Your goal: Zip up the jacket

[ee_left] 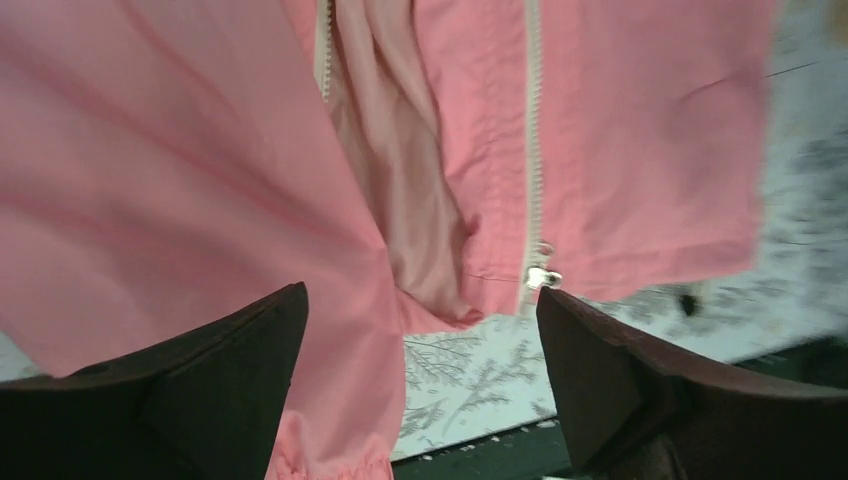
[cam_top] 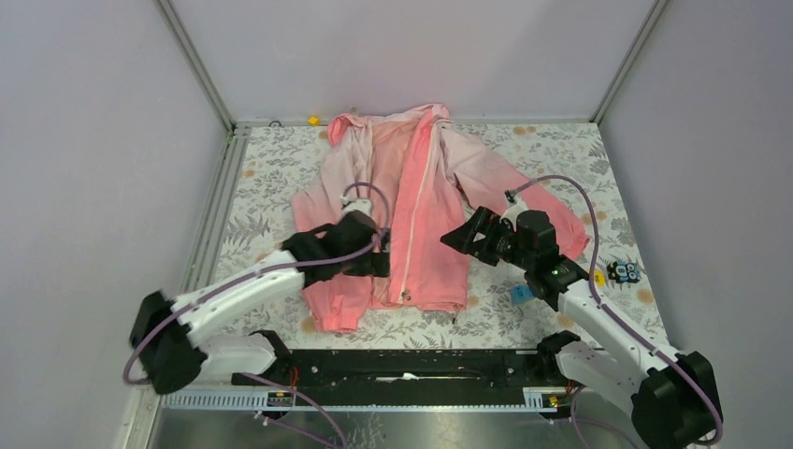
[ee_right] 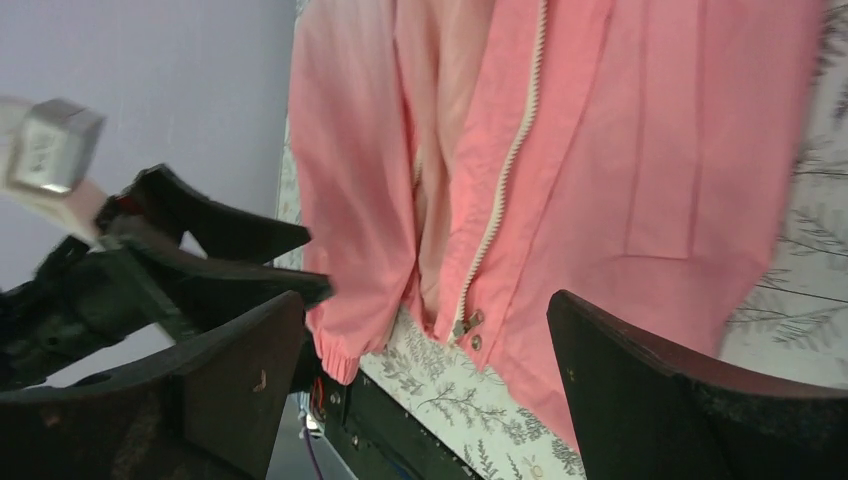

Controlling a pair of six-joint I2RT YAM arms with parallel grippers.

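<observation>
The pink jacket [cam_top: 421,196] lies flat on the flower-patterned table, collar at the far side and hem toward me. Its white zipper [cam_top: 418,210] is open along most of the front, with the slider [ee_left: 540,277] down at the hem. My left gripper [cam_top: 379,254] hovers open over the jacket's lower left panel and sleeve. In the left wrist view [ee_left: 420,295] the slider sits just beyond the right fingertip. My right gripper [cam_top: 460,238] stands open beside the jacket's lower right panel, holding nothing. The right wrist view [ee_right: 428,300] shows the slider [ee_right: 465,325] and the left sleeve cuff [ee_right: 338,358].
A small blue block [cam_top: 522,293] and a small black, yellow and blue toy [cam_top: 623,271] lie at the right of the table. A yellow bit [cam_top: 313,120] sits at the back edge. A black rail [cam_top: 402,365] runs along the near edge. Grey walls enclose three sides.
</observation>
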